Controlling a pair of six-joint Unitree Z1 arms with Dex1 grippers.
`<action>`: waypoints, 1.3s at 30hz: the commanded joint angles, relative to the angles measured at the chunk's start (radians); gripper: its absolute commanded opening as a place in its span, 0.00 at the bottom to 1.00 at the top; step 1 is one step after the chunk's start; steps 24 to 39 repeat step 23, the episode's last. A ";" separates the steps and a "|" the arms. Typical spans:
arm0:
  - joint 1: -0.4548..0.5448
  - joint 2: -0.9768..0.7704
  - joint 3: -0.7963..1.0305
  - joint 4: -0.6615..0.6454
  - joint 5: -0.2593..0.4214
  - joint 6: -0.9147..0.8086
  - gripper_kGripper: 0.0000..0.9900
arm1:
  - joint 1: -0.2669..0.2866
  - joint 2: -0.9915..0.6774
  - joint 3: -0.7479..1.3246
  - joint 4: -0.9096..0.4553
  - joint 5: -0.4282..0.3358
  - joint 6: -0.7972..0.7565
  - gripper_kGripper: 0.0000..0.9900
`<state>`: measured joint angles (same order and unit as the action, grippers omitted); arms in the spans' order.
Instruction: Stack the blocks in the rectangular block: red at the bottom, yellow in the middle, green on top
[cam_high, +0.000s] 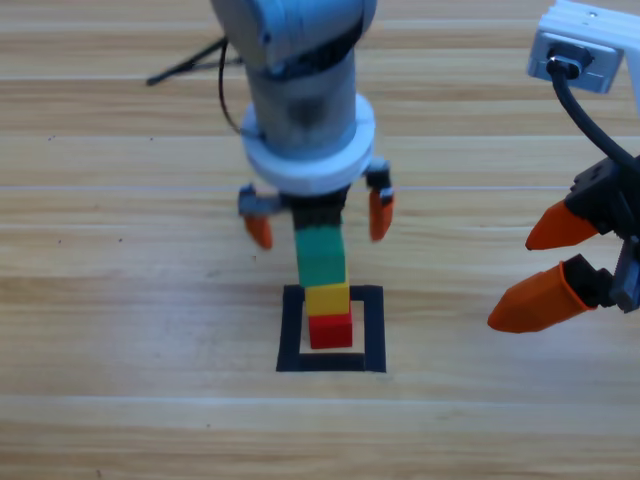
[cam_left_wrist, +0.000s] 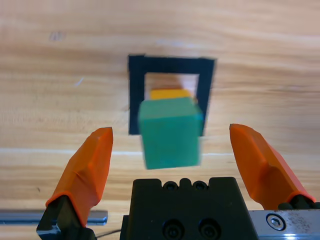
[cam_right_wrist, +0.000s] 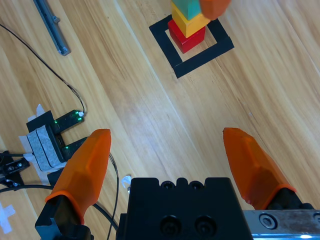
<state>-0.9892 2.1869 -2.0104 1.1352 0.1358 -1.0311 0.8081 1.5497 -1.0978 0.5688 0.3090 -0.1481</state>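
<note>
Directly above the rectangular block (cam_high: 331, 329), the left gripper (cam_high: 318, 222) hangs with its orange jaws spread wide, one on either side of the green cube (cam_high: 321, 256) and clear of it. From the left wrist view the green cube (cam_left_wrist: 171, 132) sits free between the open jaws, with gaps on both sides, so nothing is pinched. Under it the yellow cube (cam_high: 327, 298) rests on the red cube (cam_high: 331, 330), and the red one stands on the bare wood inside the rectangular block's tape outline. The tower looks upright in the right wrist view, red (cam_right_wrist: 186, 36) at the foot, yellow (cam_right_wrist: 189, 21) above, with the green partly cut off at the frame's top. Well off to the right of the rectangular block, the right gripper (cam_high: 545, 265) waits with its jaws apart, holding nothing.

By my reading the stacking is finished: all three colours are in the called-for order inside the outline. What seems left is only for the left arm to lift away without brushing the tower.
</note>
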 joint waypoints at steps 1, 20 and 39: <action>-0.005 -0.084 -0.174 0.080 0.085 0.082 1.00 | -0.015 -0.040 0.029 -0.024 0.008 -0.011 1.00; -0.223 -0.954 1.128 -0.727 0.168 0.609 1.00 | -0.015 -0.042 0.027 -0.024 -0.001 -0.013 1.00; -0.223 -1.006 1.170 -0.749 0.163 0.612 1.00 | -0.015 -0.042 0.027 -0.024 -0.002 -0.013 1.00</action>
